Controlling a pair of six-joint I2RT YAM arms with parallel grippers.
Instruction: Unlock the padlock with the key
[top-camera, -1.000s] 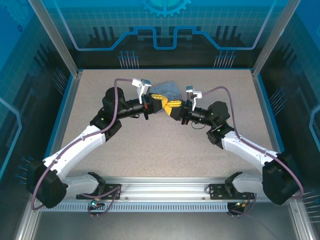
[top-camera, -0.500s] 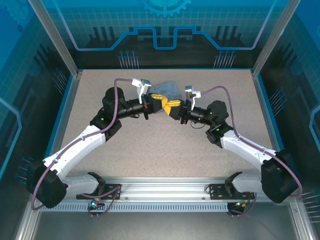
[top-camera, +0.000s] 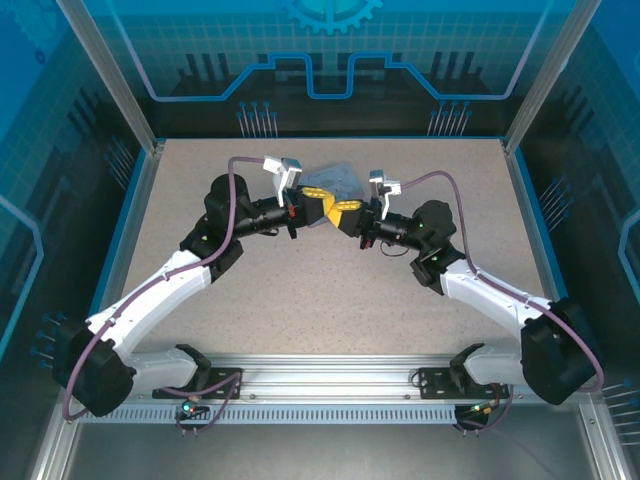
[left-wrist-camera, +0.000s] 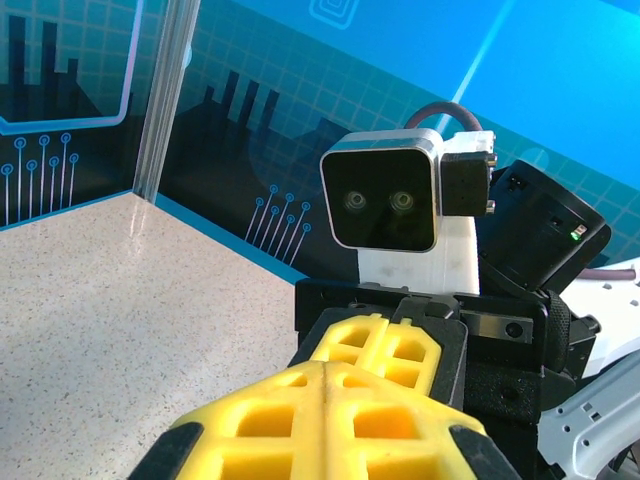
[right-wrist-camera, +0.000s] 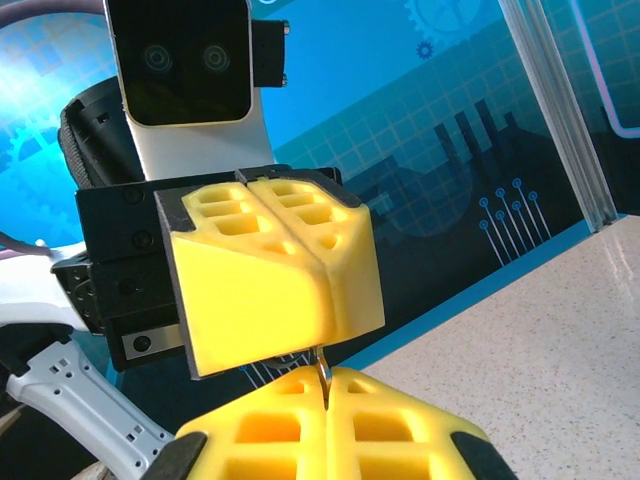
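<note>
Right wrist view: the right pincer (right-wrist-camera: 327, 385) is clenched on a thin upright sliver, likely the key (right-wrist-camera: 322, 366), its tip just under the left pincer (right-wrist-camera: 325, 290), also clenched, padlock presumably hidden within, both nose to nose above the tabletop (top-camera: 330, 300) near its far edge.

**Two white-and-black arms, yellow at the tips**

Here's the left arm (top-camera: 150, 290) — white shell links, fat black joints, and a purple cable (top-camera: 232, 195) looping off its back. The right arm (top-camera: 490, 295) is its twin, purple lead (top-camera: 445, 180) and all. Now the left gripper (top-camera: 325, 203): chunky yellow fingers (right-wrist-camera: 260, 290) moulded with square pockets, on a black block with a silver screw (right-wrist-camera: 142, 343). Over it sits a white camera box (right-wrist-camera: 180, 60) with a dark face and two round lenses. The right gripper (top-camera: 345, 210) has the same yellow blocks, and its own camera (left-wrist-camera: 385, 200) — plus a tiny green light (left-wrist-camera: 573, 236) glowing on the black housing behind.
</note>
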